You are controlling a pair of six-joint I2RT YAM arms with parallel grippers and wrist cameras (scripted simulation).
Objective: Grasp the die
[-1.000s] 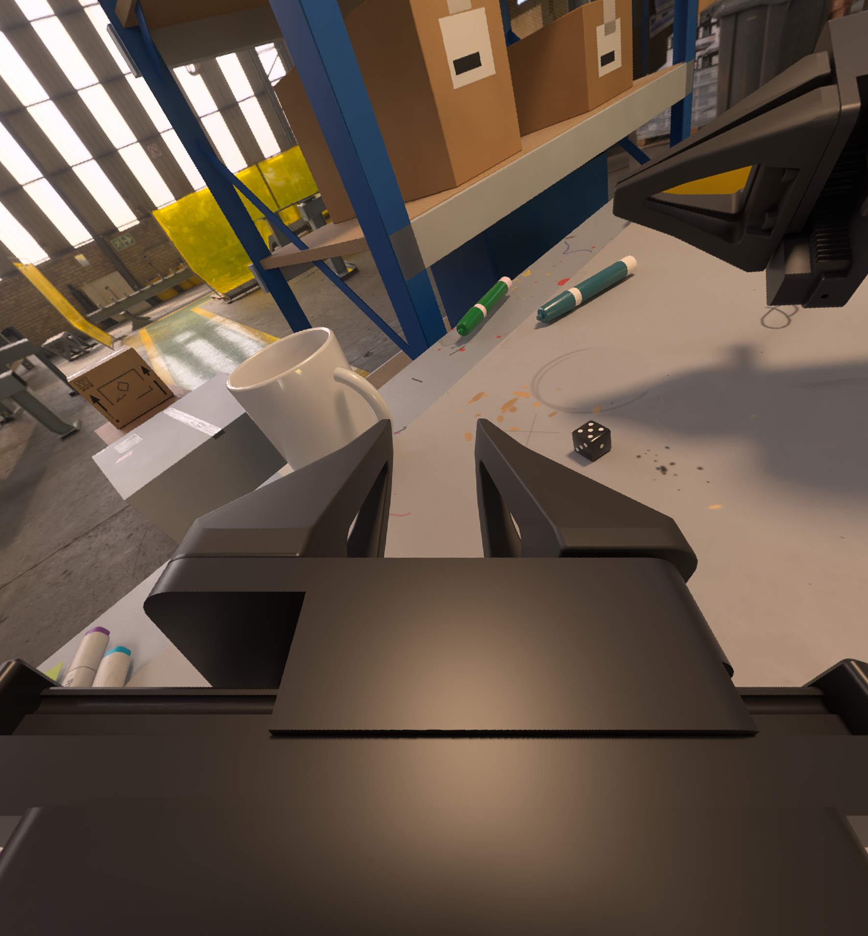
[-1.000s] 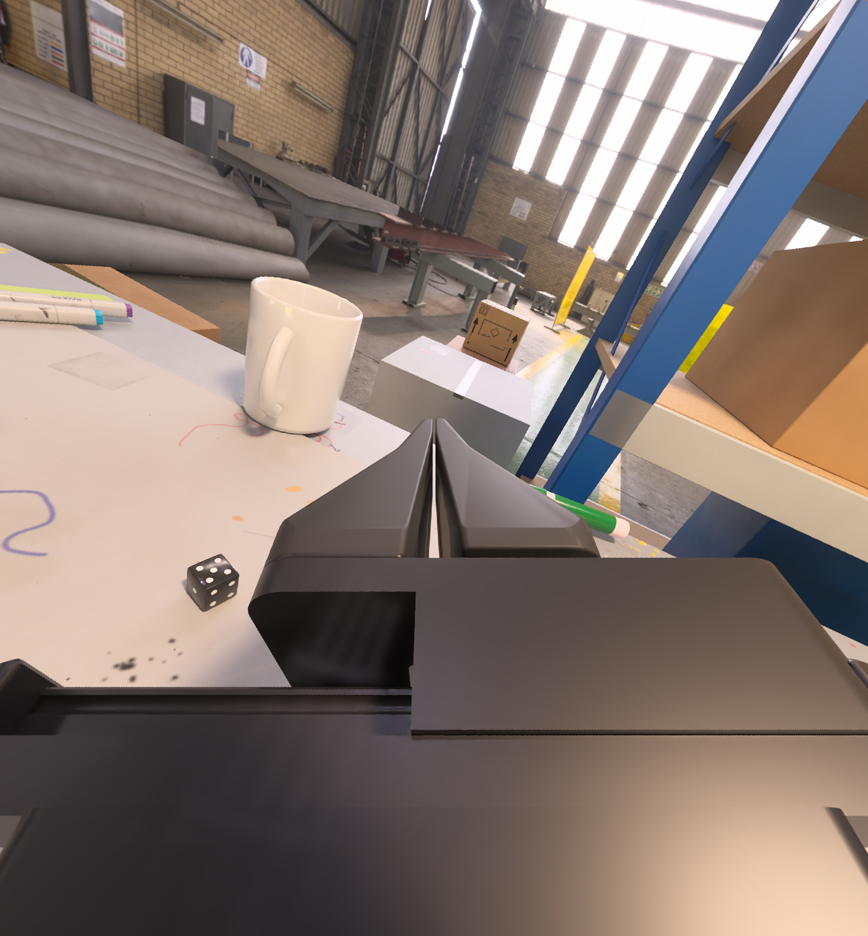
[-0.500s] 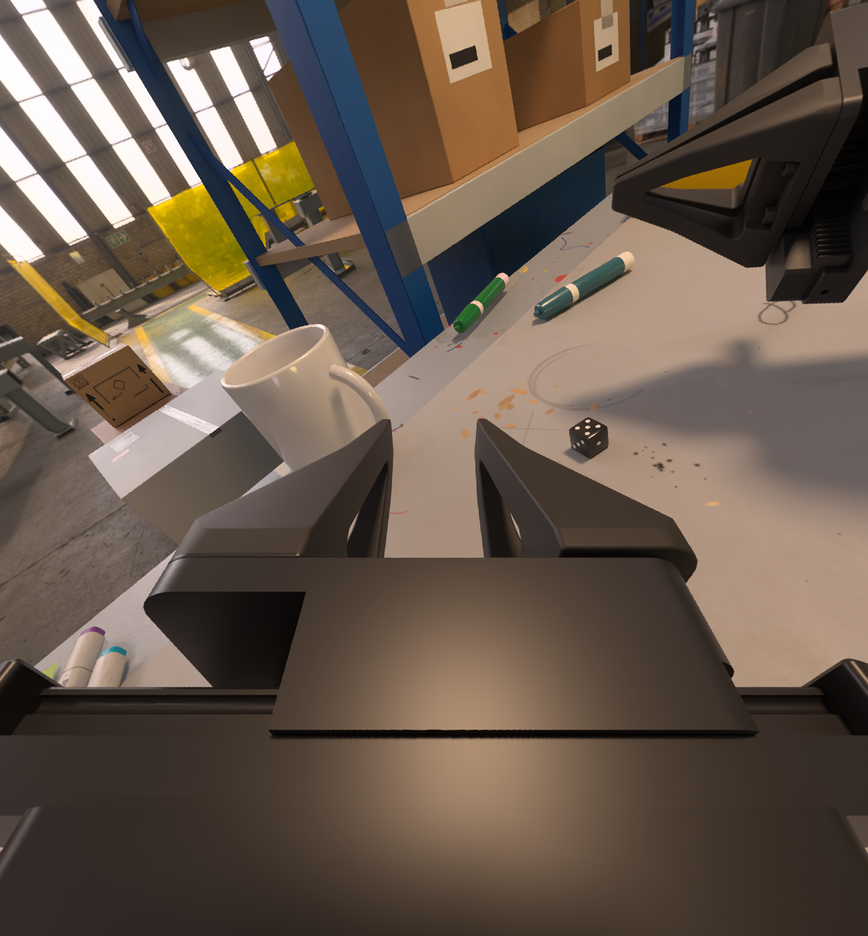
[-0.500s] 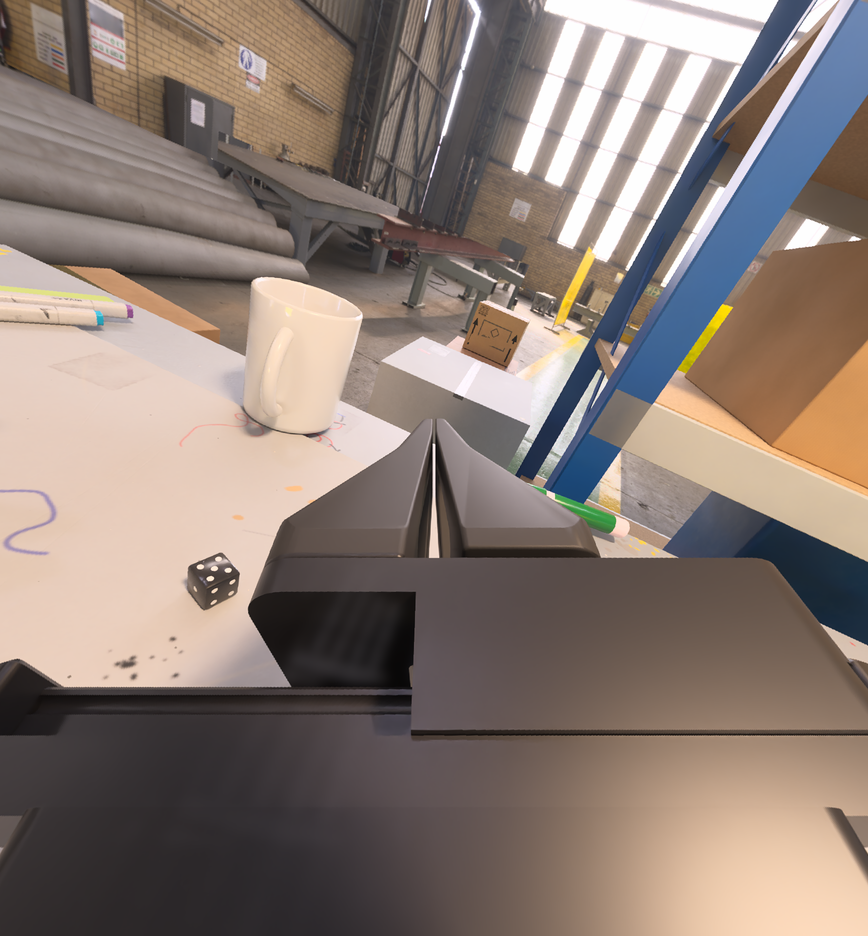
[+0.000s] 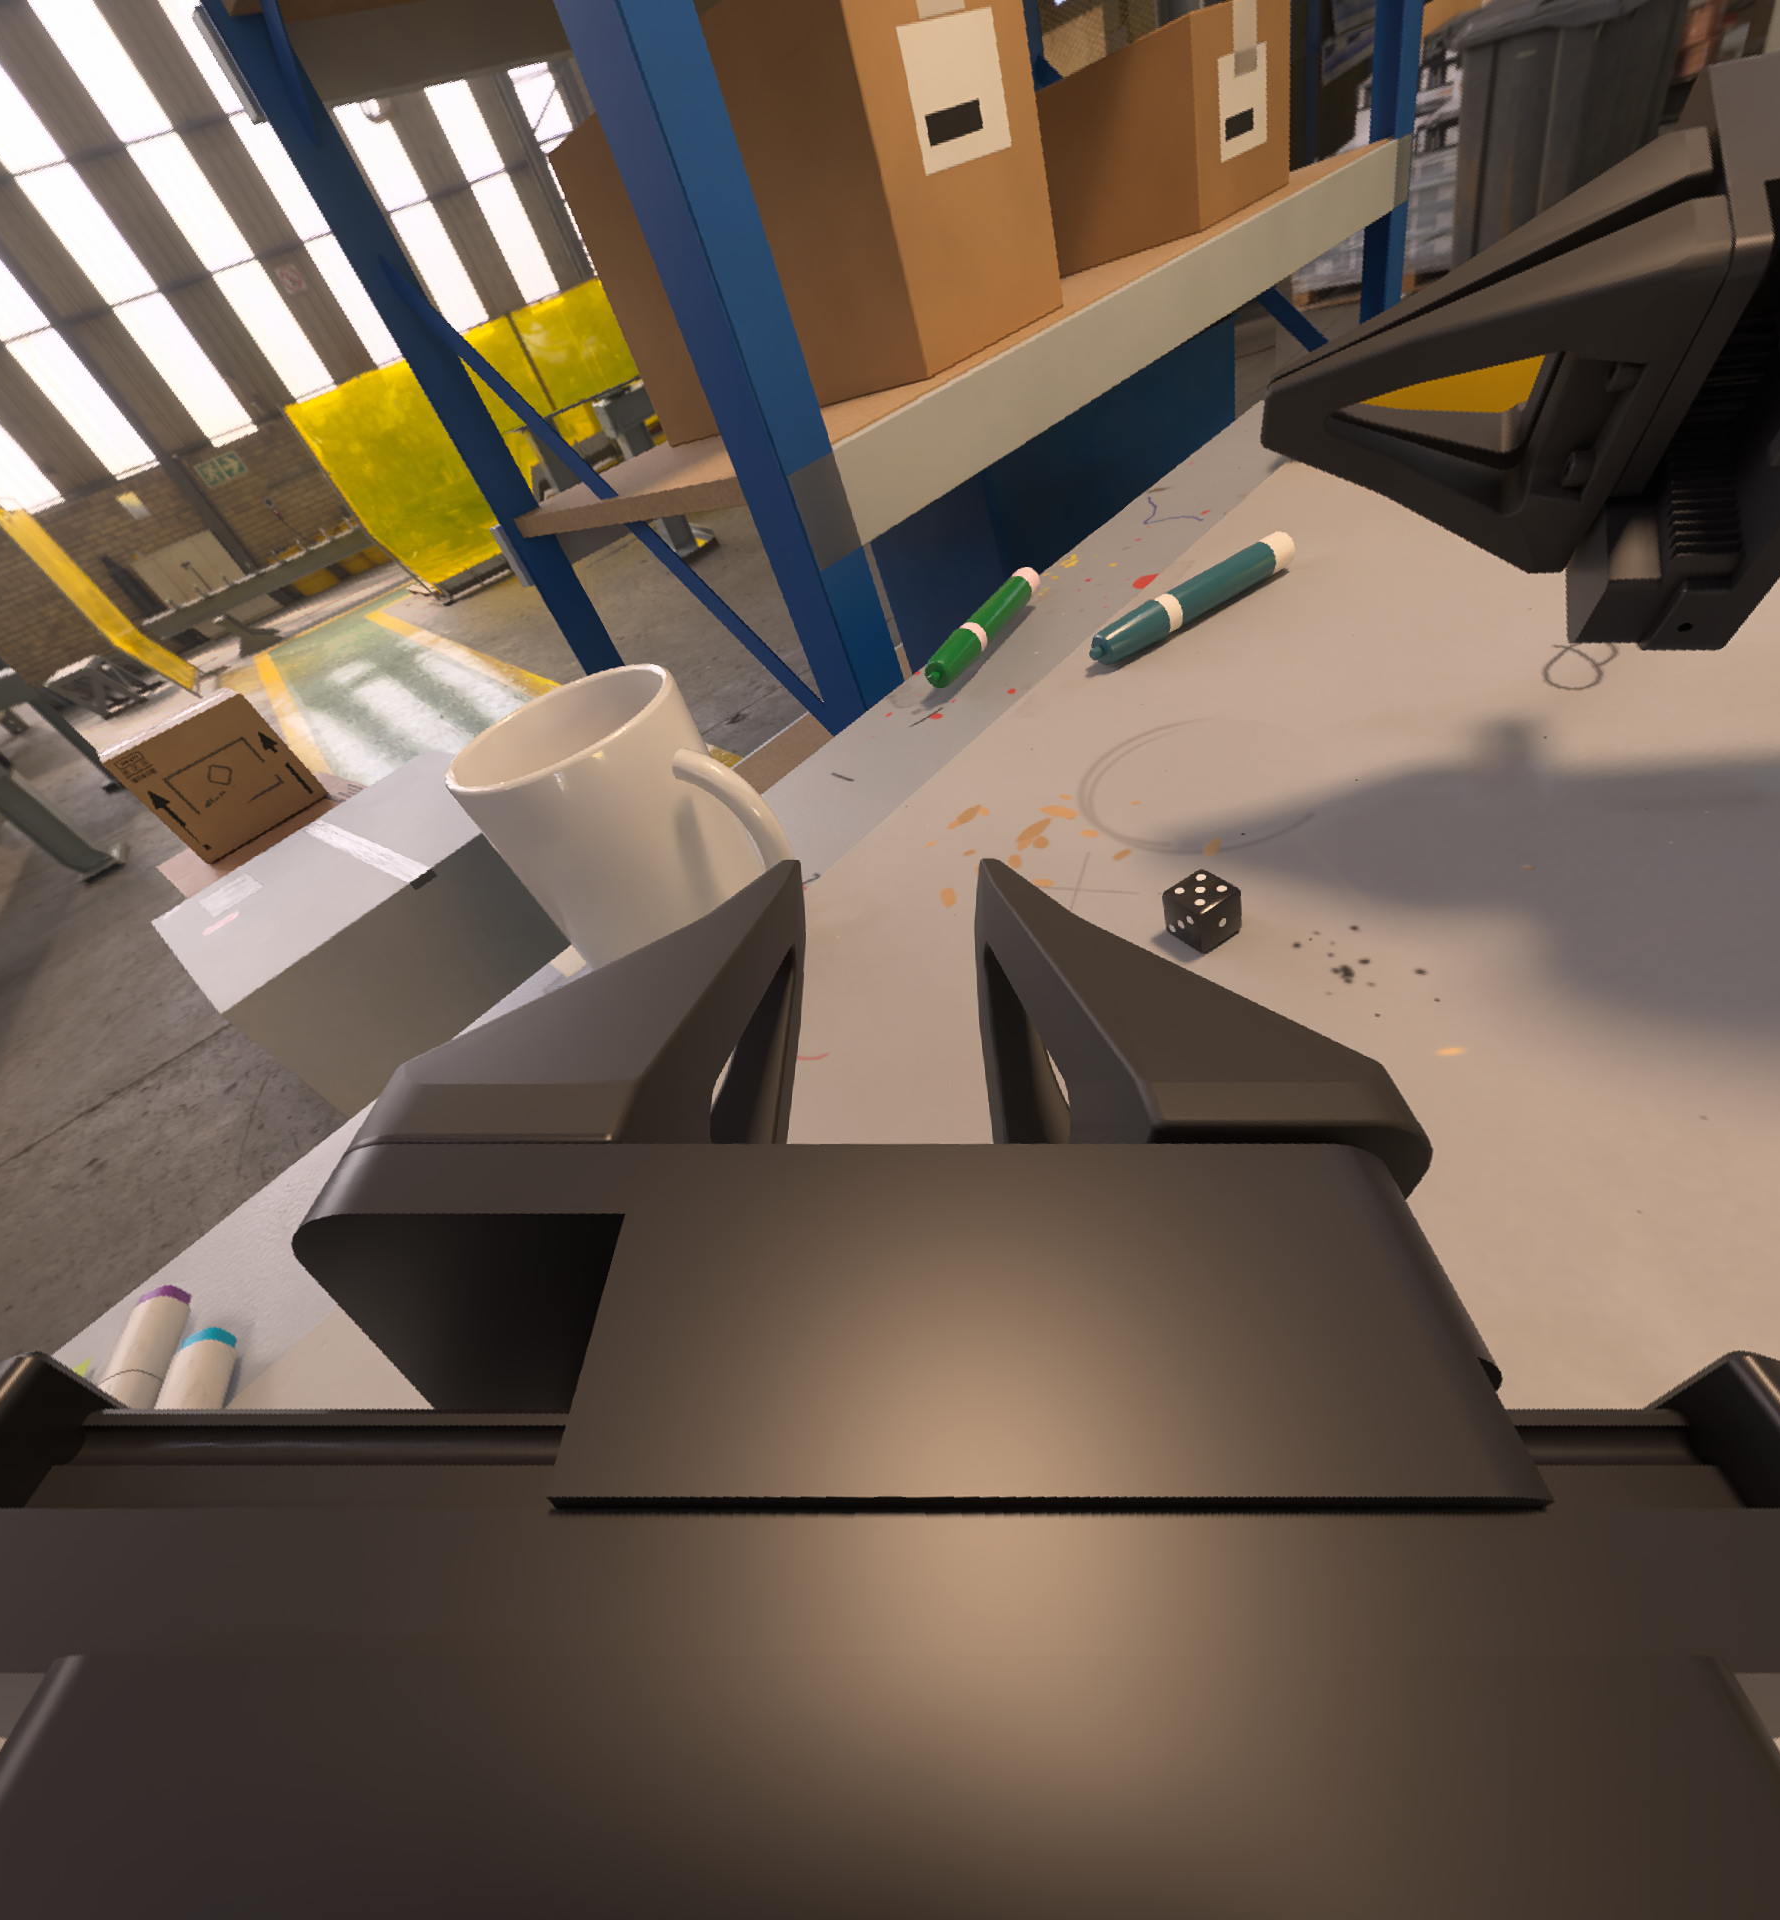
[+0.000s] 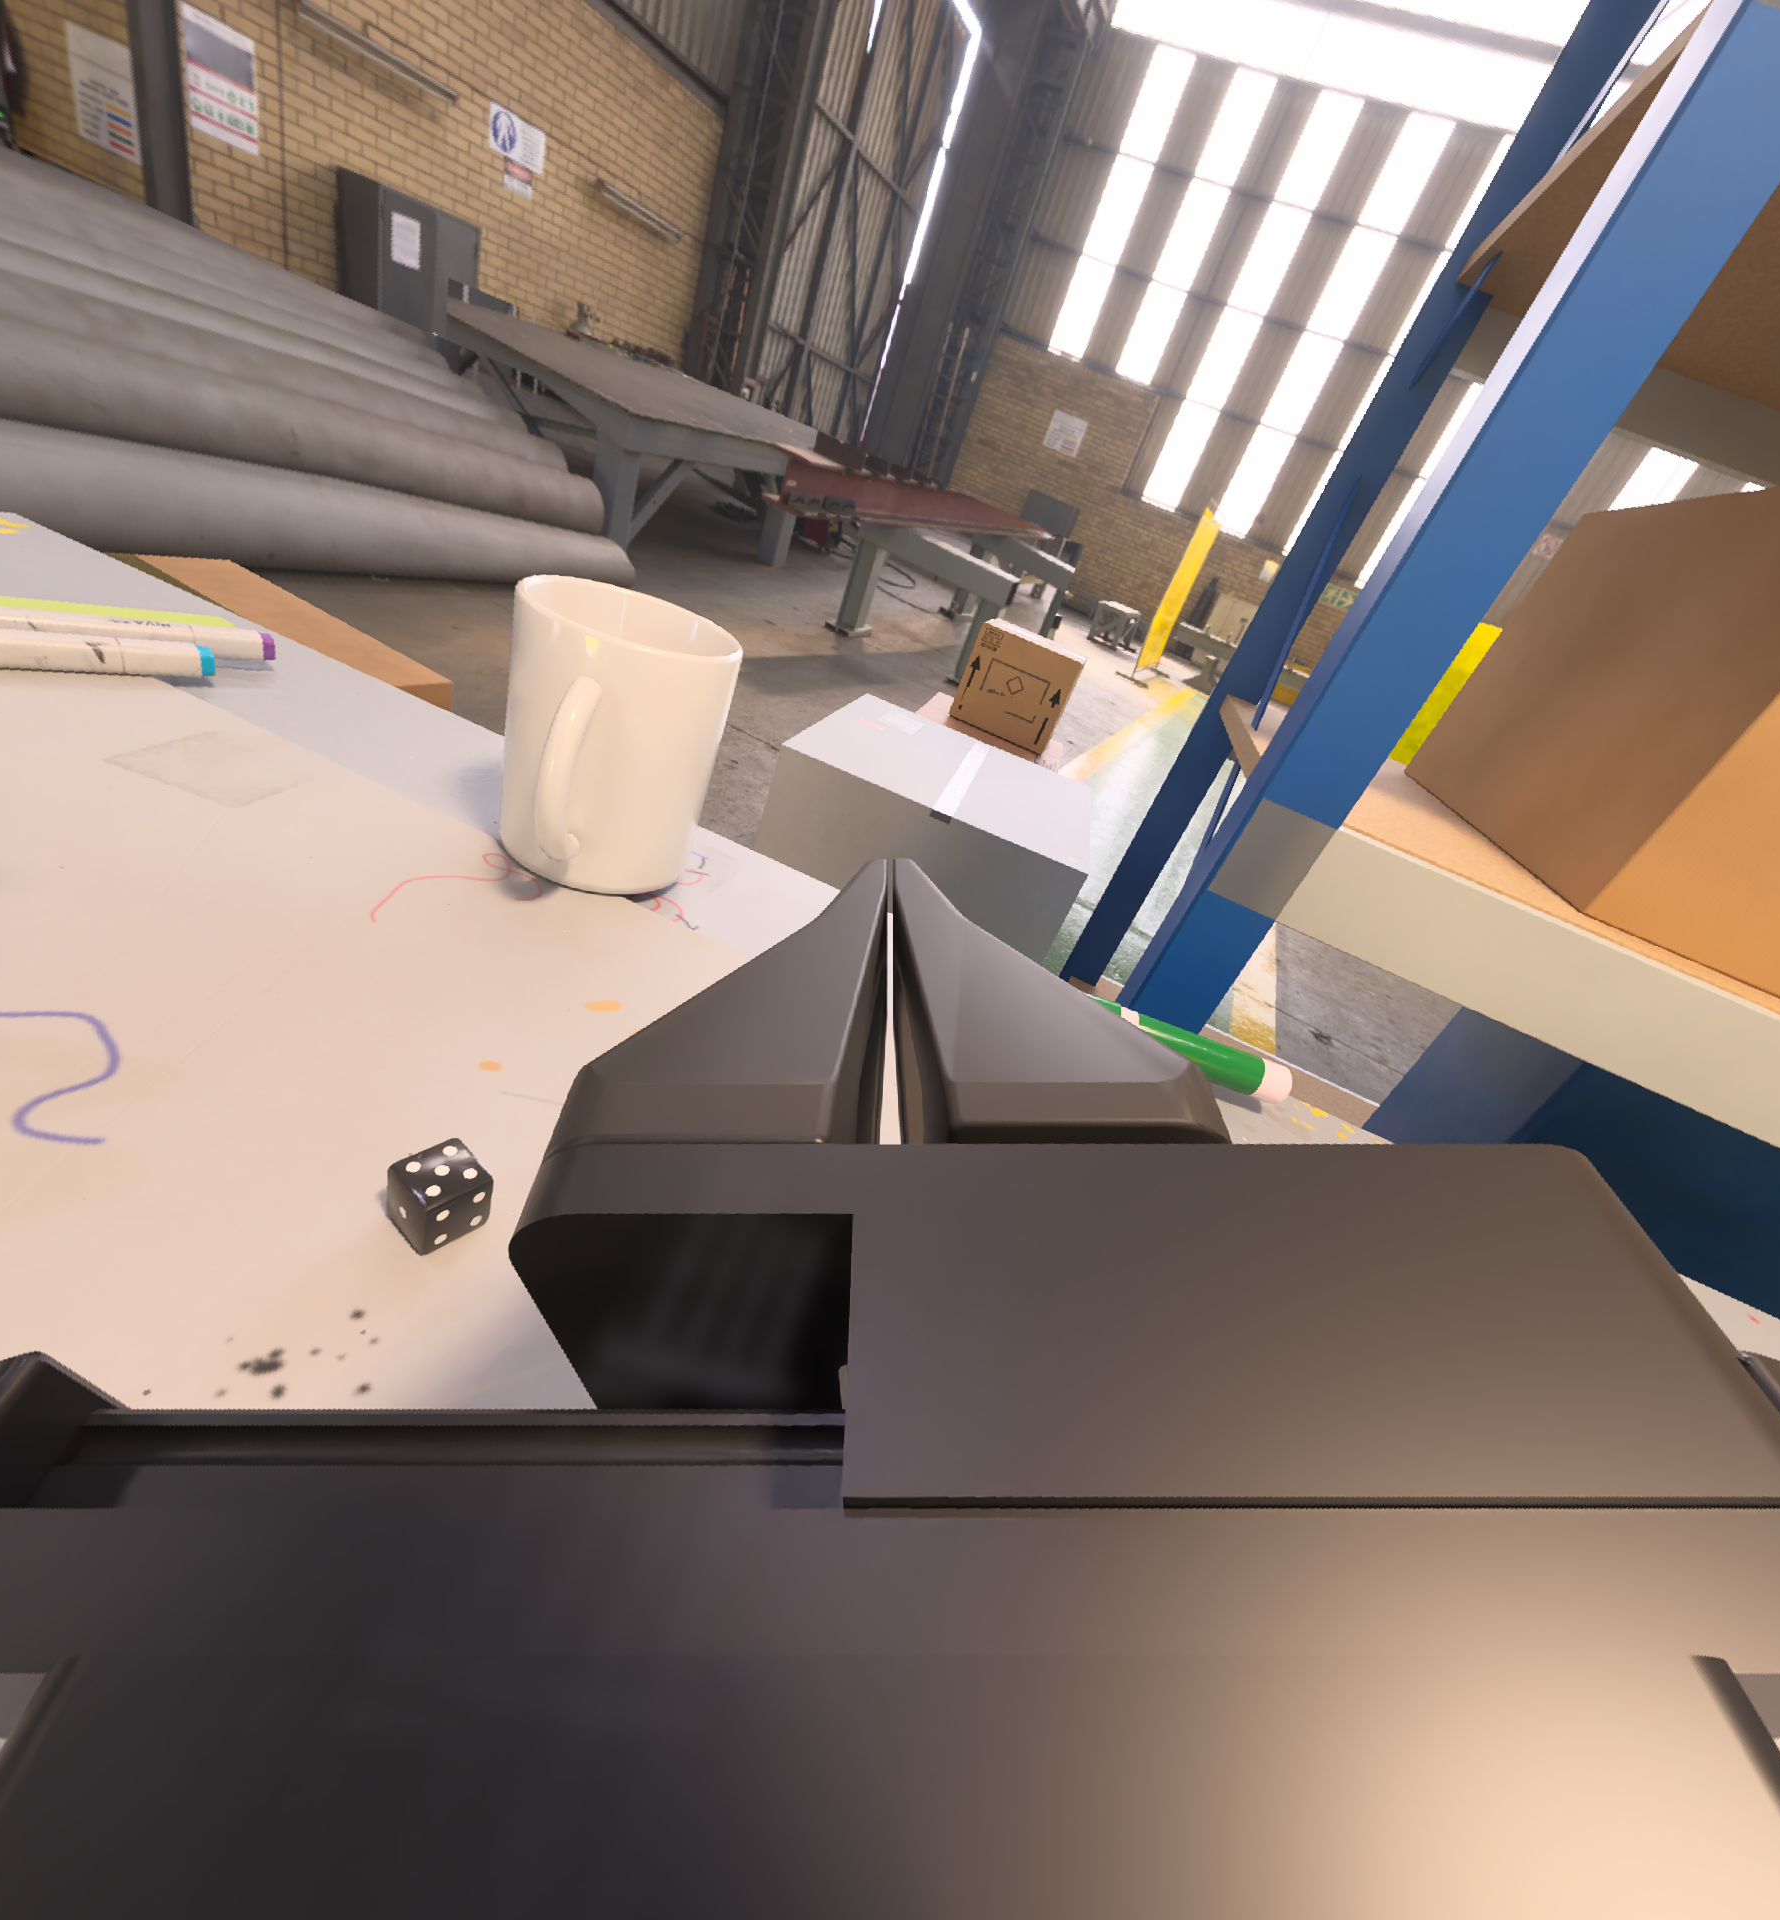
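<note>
Black die (image 5: 1201,910) resting on surface (image 5: 1488,1143), untouched. Left gripper (image 5: 889,883) hovering released, die just right of fingertips. Right gripper (image 6: 889,878) hanging clenched, empty.

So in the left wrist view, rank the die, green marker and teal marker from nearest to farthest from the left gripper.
1. The die, just right of the left gripper and its open jaws.
2. The green marker, farther ahead near the table's edge.
3. The teal marker, farther right; nearly level with the green, so that order is close.
</note>
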